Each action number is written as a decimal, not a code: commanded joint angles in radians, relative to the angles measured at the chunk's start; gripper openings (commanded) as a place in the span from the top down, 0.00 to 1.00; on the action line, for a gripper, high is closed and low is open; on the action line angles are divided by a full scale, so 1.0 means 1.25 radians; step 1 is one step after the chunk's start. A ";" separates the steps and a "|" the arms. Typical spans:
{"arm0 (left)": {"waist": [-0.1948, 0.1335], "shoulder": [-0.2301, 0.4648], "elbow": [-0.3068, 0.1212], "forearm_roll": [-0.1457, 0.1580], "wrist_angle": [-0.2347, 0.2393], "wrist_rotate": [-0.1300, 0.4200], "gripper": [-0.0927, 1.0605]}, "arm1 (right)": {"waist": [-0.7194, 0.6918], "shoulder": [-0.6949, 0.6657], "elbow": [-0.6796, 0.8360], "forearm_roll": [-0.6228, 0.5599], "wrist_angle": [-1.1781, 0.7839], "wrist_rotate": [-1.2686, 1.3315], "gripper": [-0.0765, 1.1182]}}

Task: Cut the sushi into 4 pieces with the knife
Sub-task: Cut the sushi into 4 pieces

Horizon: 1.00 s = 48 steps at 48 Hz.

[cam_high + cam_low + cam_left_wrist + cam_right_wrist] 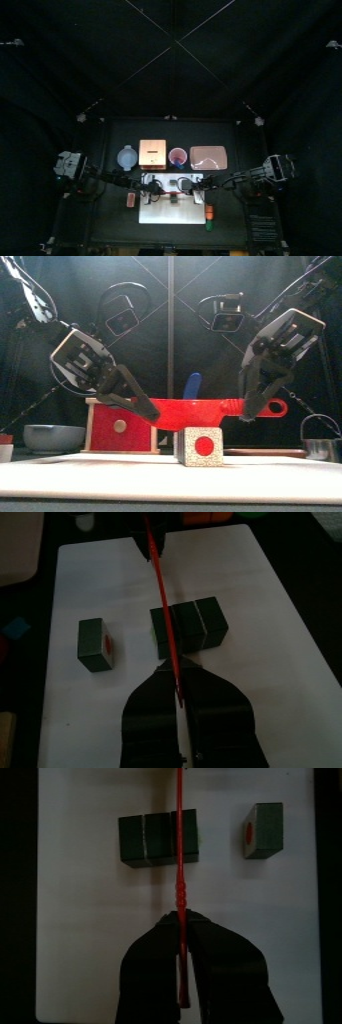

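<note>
A red toy knife (pixel 201 409) hangs level over the white cutting board (pixel 80 471), held at both ends. My left gripper (pixel 140 411) is shut on its blade end and my right gripper (pixel 251 411) is shut on its handle end. Below it stands a dark green sushi block (pixel 194 624) of joined pieces, with one cut piece (pixel 94 645) standing apart on the board (pixel 267 592). In the right wrist view the knife (pixel 178 828) runs across the block (pixel 150 838), with the loose piece (pixel 265 828) to one side. The front view shows a white end with a red centre (pixel 201 446).
Behind the board stand a wooden box with a red drawer front (pixel 120 426), a red cup holding a blue knife (pixel 191 384), a pink tray (pixel 209 157) and a blue-grey bowl (pixel 54 436). A small metal pot (pixel 318 441) stands at the right. Small toys (pixel 131 200) lie beside the board.
</note>
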 commanded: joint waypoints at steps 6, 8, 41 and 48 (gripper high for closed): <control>-0.021 -0.005 -0.023 0.002 0.001 0.005 0.69 | 0.002 0.000 -0.011 0.001 -0.023 -0.002 0.89; -0.021 -0.004 -0.023 0.002 0.001 0.005 0.69 | 0.002 0.002 -0.010 0.001 -0.026 -0.002 0.89; -0.013 0.148 -0.048 -0.029 0.040 0.009 0.70 | 0.001 0.133 -0.020 0.018 -0.037 -0.004 0.89; 0.004 0.136 -0.055 -0.025 0.040 0.011 0.70 | -0.007 0.118 -0.021 0.011 -0.037 -0.004 0.89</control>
